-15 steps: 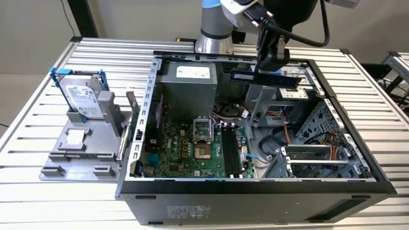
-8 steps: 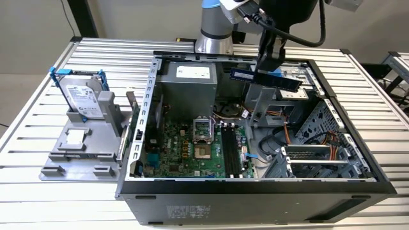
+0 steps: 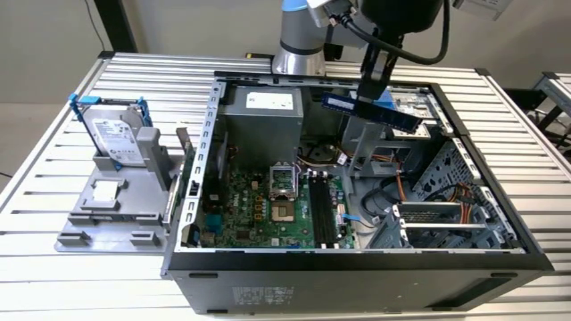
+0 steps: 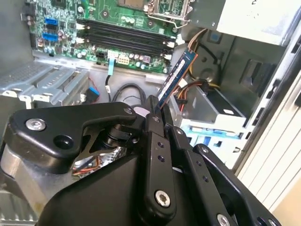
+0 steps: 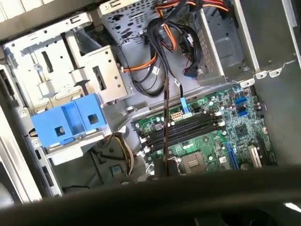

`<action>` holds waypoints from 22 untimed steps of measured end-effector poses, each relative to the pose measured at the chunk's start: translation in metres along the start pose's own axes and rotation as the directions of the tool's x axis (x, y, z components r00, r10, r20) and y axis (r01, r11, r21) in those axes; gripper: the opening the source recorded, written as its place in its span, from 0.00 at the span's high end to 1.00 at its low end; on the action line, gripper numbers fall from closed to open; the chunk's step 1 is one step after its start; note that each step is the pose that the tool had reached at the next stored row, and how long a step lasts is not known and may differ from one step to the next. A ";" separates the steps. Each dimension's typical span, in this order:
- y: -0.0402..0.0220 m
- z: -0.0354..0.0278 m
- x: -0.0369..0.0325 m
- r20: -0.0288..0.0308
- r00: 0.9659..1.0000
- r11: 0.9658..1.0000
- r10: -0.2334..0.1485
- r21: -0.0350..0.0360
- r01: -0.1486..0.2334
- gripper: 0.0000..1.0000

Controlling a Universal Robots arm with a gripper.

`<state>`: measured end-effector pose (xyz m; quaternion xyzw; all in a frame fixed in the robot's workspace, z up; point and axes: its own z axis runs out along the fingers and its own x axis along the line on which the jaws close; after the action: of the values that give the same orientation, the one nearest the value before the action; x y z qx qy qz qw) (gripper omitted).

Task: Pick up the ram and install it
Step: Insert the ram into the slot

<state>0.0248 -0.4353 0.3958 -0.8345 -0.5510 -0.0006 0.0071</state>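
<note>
Gripper (image 4: 156, 109) fingers clamped near ram (image 4: 177, 74) middle, stick held in air above case (image 3: 357, 274), well clear of motherboard slots (image 4: 123, 39). Grip looks thin, probably; stick could pivot and miss slot.

No text can be read. Illegible white labels stand on the grey metal power-supply box (image 3: 261, 124) inside the black computer case (image 3: 357, 274) and on the grey rectangular hard drive (image 3: 114, 137) outside it.

Around me, evenly lit, a silver tabletop (image 3: 526, 140) of ribbed metal slats stands before a plain pale wall (image 3: 196, 23), with a dark upright post (image 3: 116, 23) and beige floor (image 3: 27, 114) at the exterior view's left and a second slatted table (image 3: 557, 87) at its right.
</note>
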 end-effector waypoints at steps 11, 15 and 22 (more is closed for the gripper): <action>0.0000 0.0000 0.0000 -0.002 0.982 0.982 0.187 -0.001 -0.187 1.00; 0.0000 0.0000 0.0000 -0.003 0.968 0.968 0.250 -0.002 -0.250 1.00; 0.0000 0.0000 0.0000 -0.004 0.934 0.934 0.357 -0.003 -0.358 1.00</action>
<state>0.0248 -0.4353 0.3957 -0.9208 -0.3901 -0.0018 0.0068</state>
